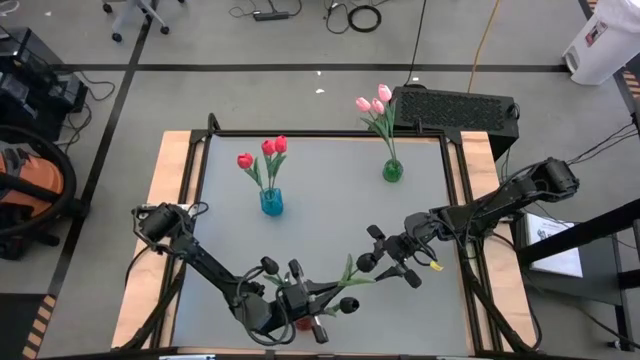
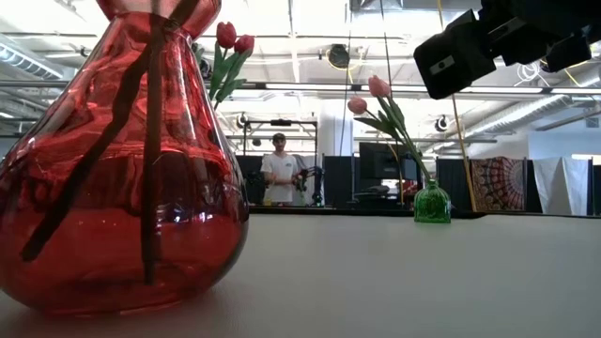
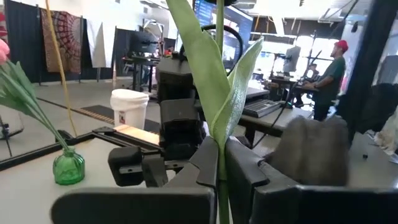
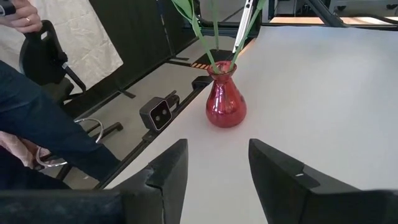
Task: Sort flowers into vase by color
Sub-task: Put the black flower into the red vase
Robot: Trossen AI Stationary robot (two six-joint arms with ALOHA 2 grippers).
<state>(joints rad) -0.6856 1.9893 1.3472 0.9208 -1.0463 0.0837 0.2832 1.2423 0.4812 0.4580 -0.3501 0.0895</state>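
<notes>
My left gripper hangs over the red vase at the table's near edge and is shut on a tulip's green stem; its leaves stick out toward the right. That tulip's dark head shows by my right gripper. Two dark stems stand inside the red vase. My right gripper hovers open and empty just right of it, facing the red vase. Red tulips stand in a blue vase, and pink tulips in a green vase. My left gripper pinches the thin green stem between its two fingers, just below the leaves. The fingers lie across the stem, and the leaves rise past the fingertips. The gripper hides the stem's lower end, so whether it sits in the red vase does not show.
The blue vase stands at the table's left-centre, the green vase toward the far right. A black case lies beyond the far edge. People stand in the room behind, and a person's legs are beside the near edge.
</notes>
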